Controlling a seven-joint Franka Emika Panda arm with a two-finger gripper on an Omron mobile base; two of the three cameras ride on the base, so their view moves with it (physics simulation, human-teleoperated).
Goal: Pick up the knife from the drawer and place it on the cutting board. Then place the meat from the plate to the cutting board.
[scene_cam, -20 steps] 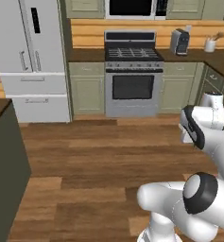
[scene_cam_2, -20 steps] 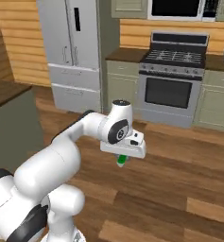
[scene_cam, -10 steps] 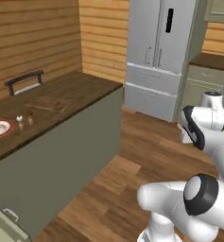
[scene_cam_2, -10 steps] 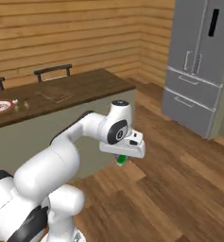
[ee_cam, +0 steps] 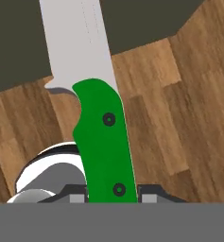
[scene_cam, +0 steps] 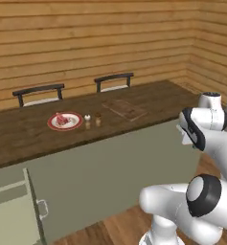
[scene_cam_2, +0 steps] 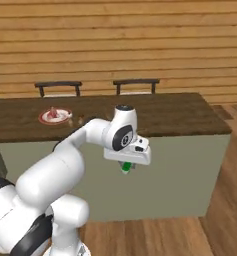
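My gripper (scene_cam_2: 126, 168) (ee_cam: 112, 197) is shut on the knife (ee_cam: 104, 142), which has a green handle and a broad grey blade (ee_cam: 78, 42) pointing away over the wood floor. It hangs in front of the island counter, below its top. On the dark counter lies the brownish cutting board (scene_cam: 124, 108). Left of it stands the red-rimmed plate (scene_cam: 74, 124) (scene_cam_2: 63, 117) with the red meat (scene_cam: 62, 118) (scene_cam_2: 53, 112) on it. The drawer (scene_cam: 12, 210) stands open at the lower left.
Two small shakers (scene_cam: 92, 120) stand between plate and board. Two dark chairs (scene_cam: 114, 79) (scene_cam_2: 58, 86) stand behind the counter against a wooden plank wall. The counter's grey front face (scene_cam_2: 190, 170) is just beyond the hand. Wood floor lies to the right.
Both base views have swung from the stove and fridge to the island counter, so the camera has moved. The knife stays held in the shut gripper.
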